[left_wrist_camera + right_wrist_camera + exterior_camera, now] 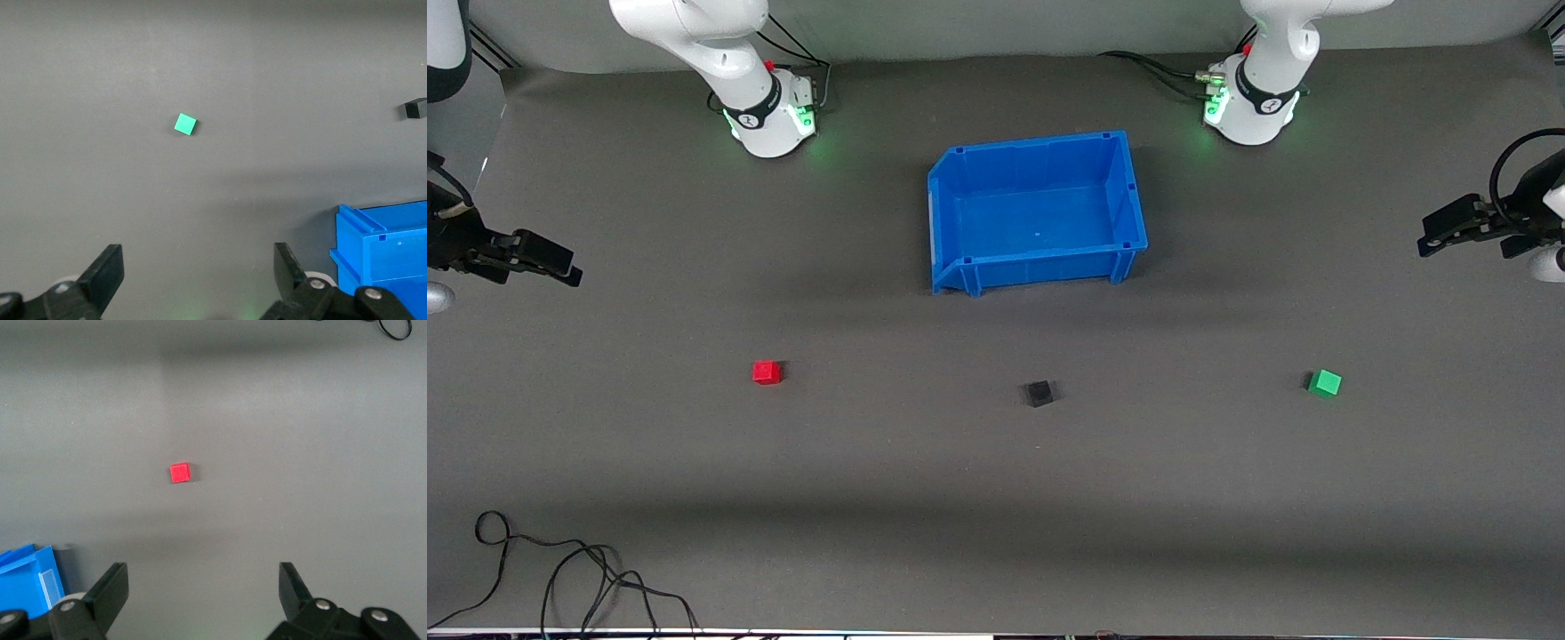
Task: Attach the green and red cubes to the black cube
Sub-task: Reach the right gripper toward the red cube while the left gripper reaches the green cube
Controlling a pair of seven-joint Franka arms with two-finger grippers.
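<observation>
The black cube [1038, 393] lies on the grey mat, nearer to the front camera than the blue bin. The red cube [767, 372] lies toward the right arm's end of the table; it also shows in the right wrist view [179, 473]. The green cube [1325, 382] lies toward the left arm's end; it also shows in the left wrist view [185, 124], where the black cube [415, 108] sits at the edge. My left gripper [1436, 238] is open and empty, up at the table's end. My right gripper [560, 264] is open and empty at the other end.
An empty blue bin [1129, 191] stands mid-table between the two arm bases; its corner shows in the left wrist view [373, 233] and the right wrist view [27, 577]. A black cable [560, 569] lies at the table's front edge toward the right arm's end.
</observation>
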